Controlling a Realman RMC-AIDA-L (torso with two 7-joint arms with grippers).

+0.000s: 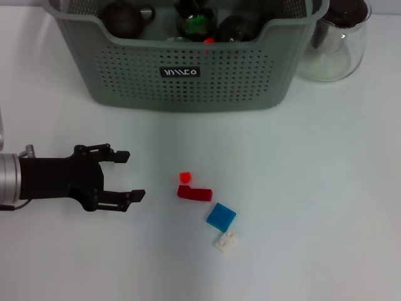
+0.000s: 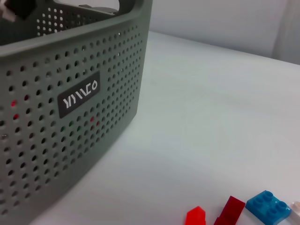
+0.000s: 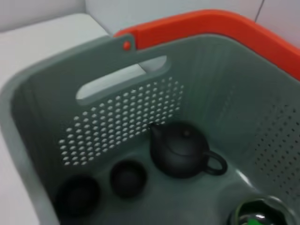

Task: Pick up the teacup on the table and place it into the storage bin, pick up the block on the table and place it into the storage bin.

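- Head view: I see my left pincer [image 1: 128, 175] low over the white tabletop [image 1: 313, 188], on the left side, its two black fingers spread apart and gripping nothing.
- The storage bin [image 1: 182, 69], grey-green with perforated sides and a small black label, stands at the far edge of the tabletop, well apart from that pincer.
- Inside the bin, my right wrist view shows a dark teapot [image 3: 180, 150] and two small dark teacups [image 3: 127, 177] resting on the floor of the bin.
- Four blocks lie on the tabletop in front of the bin, to the right of the left pincer: a small bright red block [image 1: 185, 177], a dark red block [image 1: 194, 193] just beside it, a blue block [image 1: 221, 216] and a white block [image 1: 226, 241].
- A clear glass pitcher [image 1: 332, 41] stands just beside the bin's right end.
- My right pincer shows in no view, so I cannot tell its state; its wrist camera looks down into the bin.
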